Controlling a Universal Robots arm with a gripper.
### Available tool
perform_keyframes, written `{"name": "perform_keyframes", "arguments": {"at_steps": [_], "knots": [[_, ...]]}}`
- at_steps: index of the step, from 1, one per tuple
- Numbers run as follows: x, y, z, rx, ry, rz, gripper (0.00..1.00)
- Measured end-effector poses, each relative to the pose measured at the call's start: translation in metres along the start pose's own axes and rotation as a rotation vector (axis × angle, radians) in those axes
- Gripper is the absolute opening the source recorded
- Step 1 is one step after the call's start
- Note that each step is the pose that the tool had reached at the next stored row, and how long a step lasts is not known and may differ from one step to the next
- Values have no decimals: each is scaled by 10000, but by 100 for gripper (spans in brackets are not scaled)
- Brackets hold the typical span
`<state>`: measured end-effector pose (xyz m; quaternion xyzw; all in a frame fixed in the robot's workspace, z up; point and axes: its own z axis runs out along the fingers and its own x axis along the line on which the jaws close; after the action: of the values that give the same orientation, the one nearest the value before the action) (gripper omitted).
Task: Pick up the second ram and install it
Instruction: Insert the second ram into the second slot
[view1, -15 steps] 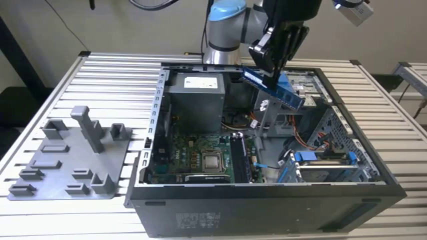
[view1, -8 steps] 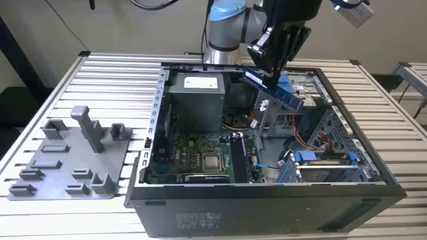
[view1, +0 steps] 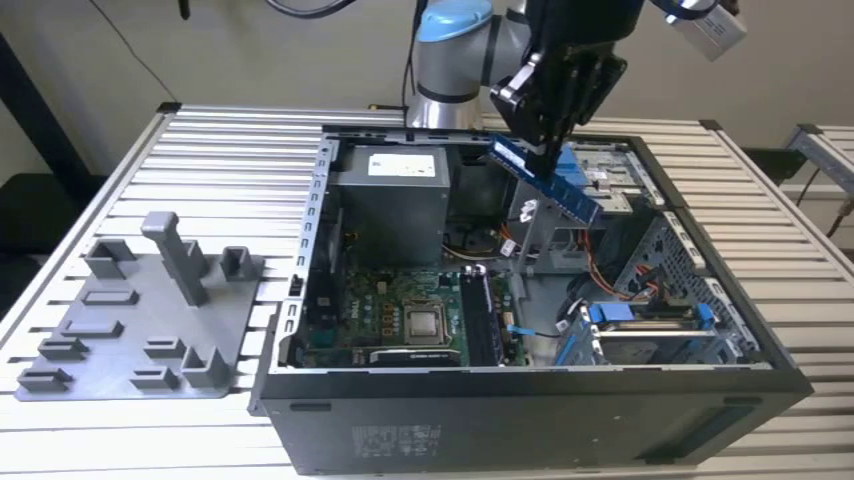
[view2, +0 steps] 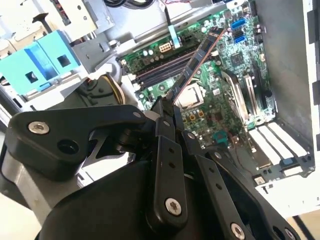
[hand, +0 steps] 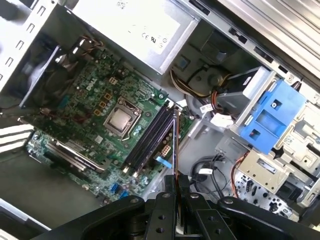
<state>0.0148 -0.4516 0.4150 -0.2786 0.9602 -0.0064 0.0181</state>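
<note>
My gripper (view1: 539, 150) is shut on the second ram (view1: 547, 183), a long thin stick with a bluish label. It hangs tilted above the back right part of the open computer case (view1: 534, 400). In both wrist views the ram (view2: 198, 59) (hand: 175, 142) shows edge-on, sticking out from between the black fingers (view2: 165, 125) (hand: 167, 200). Below it lies the green motherboard (hand: 95, 95) with its long black memory slots (hand: 150, 137) (view2: 160, 67) next to the processor socket (hand: 120, 120). The ram is up in the air, touching nothing but the fingers.
A grey plastic tray (view1: 134, 320) with upright posts lies on the slatted table at the exterior view's left. Inside the case are the power supply (view1: 394, 195), bright blue drive latches (hand: 272, 115) (view2: 45, 62), orange cables and the metal drive cage (view1: 667, 260).
</note>
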Motion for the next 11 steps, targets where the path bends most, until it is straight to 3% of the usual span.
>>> {"name": "perform_keyframes", "arguments": {"at_steps": [11], "knots": [[0, 0, 6, 40, 29, 1268, 14]]}}
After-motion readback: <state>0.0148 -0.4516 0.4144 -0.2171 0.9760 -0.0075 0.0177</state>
